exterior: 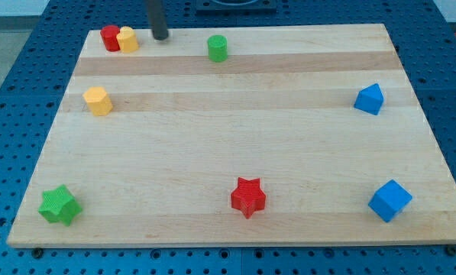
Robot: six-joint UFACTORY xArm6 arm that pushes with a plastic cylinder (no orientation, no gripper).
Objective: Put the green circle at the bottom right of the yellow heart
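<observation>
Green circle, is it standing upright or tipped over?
Upright: the green circle shows its flat round top facing up, near the view's top edge of the board.

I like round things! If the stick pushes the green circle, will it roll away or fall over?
The green circle stands upright on its flat end, so it probably slides rather than rolls. It looks squat, so tipping seems unlikely. My tip sits to its left.

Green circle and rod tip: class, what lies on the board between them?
Nothing: in the camera view, only bare wood separates my tip from the green circle, which sits to the tip's right near the view's top.
</observation>
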